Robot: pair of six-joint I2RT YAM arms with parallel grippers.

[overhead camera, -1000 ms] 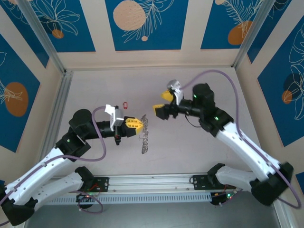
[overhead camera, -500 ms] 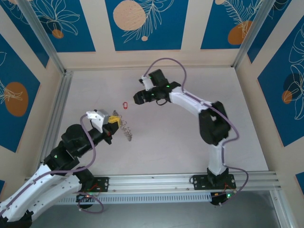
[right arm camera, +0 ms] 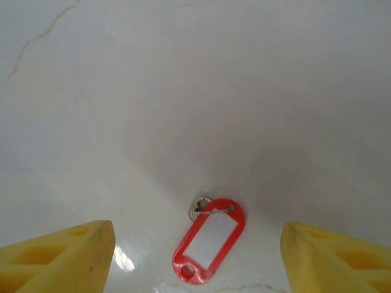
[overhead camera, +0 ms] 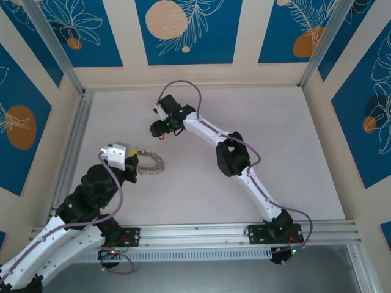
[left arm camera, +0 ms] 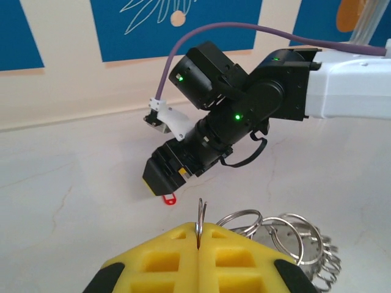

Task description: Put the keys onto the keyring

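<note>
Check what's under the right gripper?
The red key tag lies flat on the table below the right gripper, jaws open, not touching it. Table beneath the tag is hidden.

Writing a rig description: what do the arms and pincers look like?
The left arm and right arm have white links, black joints with green lights and a purple cable. The left pincer and right pincer have yellow fingers with square hollows.
</note>
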